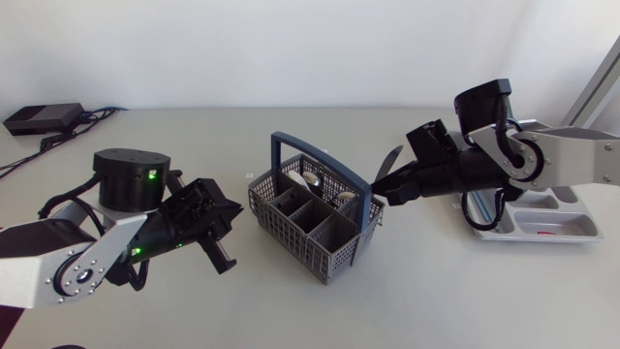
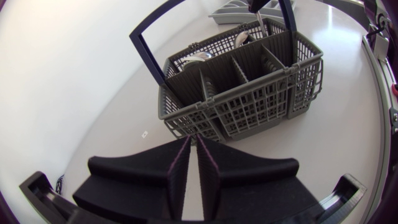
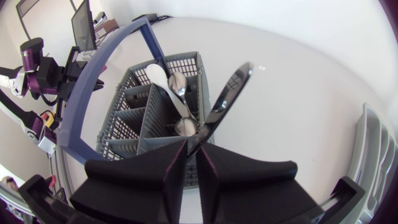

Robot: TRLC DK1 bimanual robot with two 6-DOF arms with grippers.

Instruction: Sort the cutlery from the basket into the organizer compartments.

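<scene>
The right gripper (image 3: pixel 193 147) is positioned at the right end of the grey plastic lattice basket with blue handle (image 1: pixel 327 258). Its fingers are clamped shut on a polished steel piece of cutlery (image 3: pixel 229 93), judged destined for the grey compartmented organizer tray (image 1: pixel 567 233) at far right. The left gripper (image 2: pixel 193 146) is stationed left of the basket, fingers almost together and empty, evidently out of the way.

right hand (image 1: pixel 383 192) grips a utensil (image 1: pixel 389 160) beside the basket (image 1: pixel 291 231).

Bright soft light, faint shadows; wrist-view edges seem warped.
</scene>
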